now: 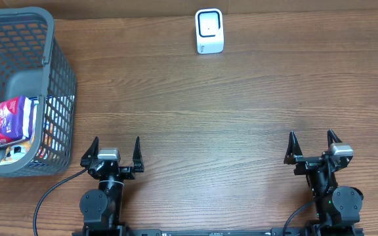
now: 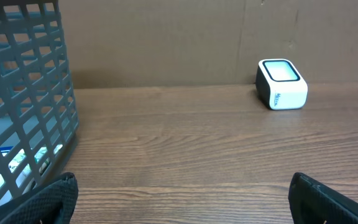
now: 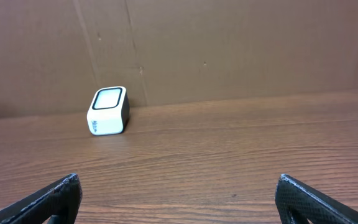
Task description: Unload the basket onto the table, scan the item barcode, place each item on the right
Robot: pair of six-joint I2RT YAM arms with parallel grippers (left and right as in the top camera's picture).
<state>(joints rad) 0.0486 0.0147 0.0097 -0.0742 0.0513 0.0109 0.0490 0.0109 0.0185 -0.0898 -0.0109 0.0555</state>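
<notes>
- Overhead, I see bare wood tabletop (image 1: 209,111) across the whole middle, with open room for both arms to move.
- A grey mesh basket (image 1: 58,72) fills the far-left corner, running out of frame at the left edge.
- A white scanner (image 1: 209,31) stands alone near the far edge, about midway between the two arms and well apart from both.
- From the wrist views, a brown cardboard wall (image 3: 229,50) closes off the tabletop just behind the scanner.
- My left jaws are spread wide and hold nothing. They sit just beside the basket's near right corner, not touching it.
- My right jaws are also spread wide and empty, at the near right and well apart from everything.
- The item, a red and purple packet (image 1: 8,120), lies inside the basket near its left wall, on top of other packs.
- It is left of my left jaws with the mesh wall between, and far from the right jaws.
</notes>
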